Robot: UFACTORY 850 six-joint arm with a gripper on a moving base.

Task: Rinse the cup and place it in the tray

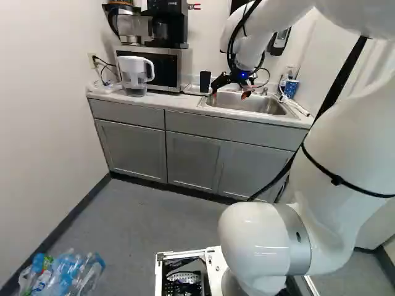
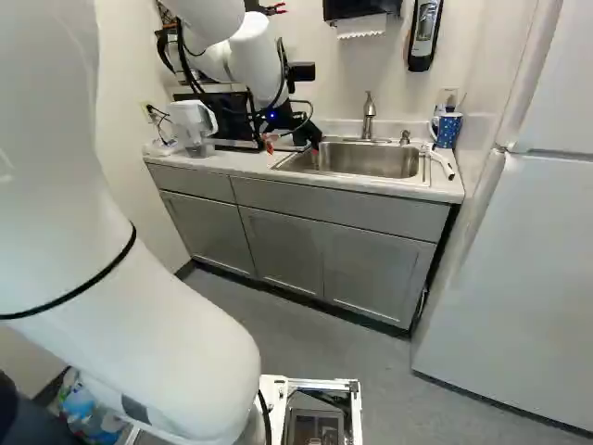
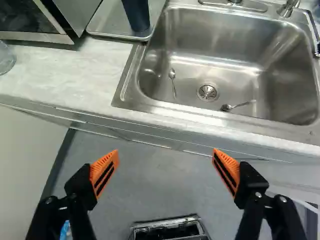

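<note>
My black two-fingered gripper with orange pads (image 3: 165,154) stands wide apart with nothing between its fingers. Just past its tips I see the front edge of the pale grey countertop (image 3: 65,75). The tall dark-blue cup (image 3: 136,15) lies farther ahead, off toward the silver-and-black microwave (image 1: 162,69) rather than straight out along the fingers; in the left base view it sits left of the gripper. It stands upright on the flat metal tray (image 3: 107,22), by the edge nearest the stainless-steel sink (image 3: 225,47).

With its long axis vertical, I'd want to bring the fingers in level, one either side of its wall; coming down from above could tip it. I can't tell whether it has been rinsed. If it hasn't, I judge my next move is across to it, then over the sink.
</note>
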